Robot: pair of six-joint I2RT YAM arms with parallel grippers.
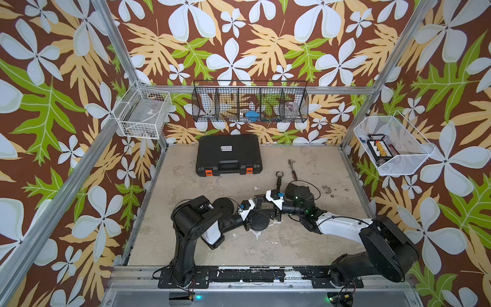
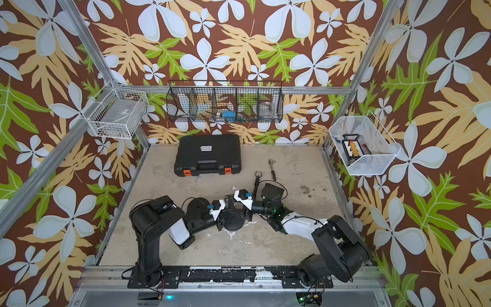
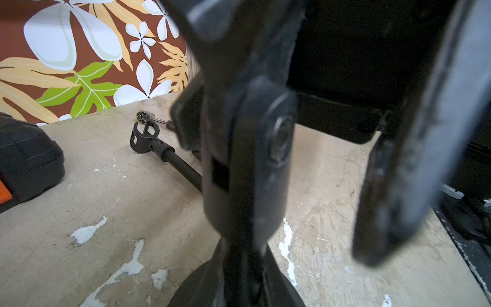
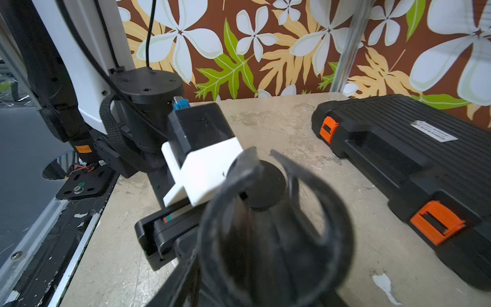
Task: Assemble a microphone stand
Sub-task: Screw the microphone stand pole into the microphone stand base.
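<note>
Left gripper is pressed shut over the round base at mid-frame. Can't tell the right gripper's state. Pin the base and square up the clip pole before joining.

Black stand base, black case, orange latches — brown floral wallpaper.

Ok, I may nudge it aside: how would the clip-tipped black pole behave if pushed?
The pole looks a stiff, round tube lying flat, so probably rolls. Its wider clip would likely stop that, making it pivot instead.
</note>
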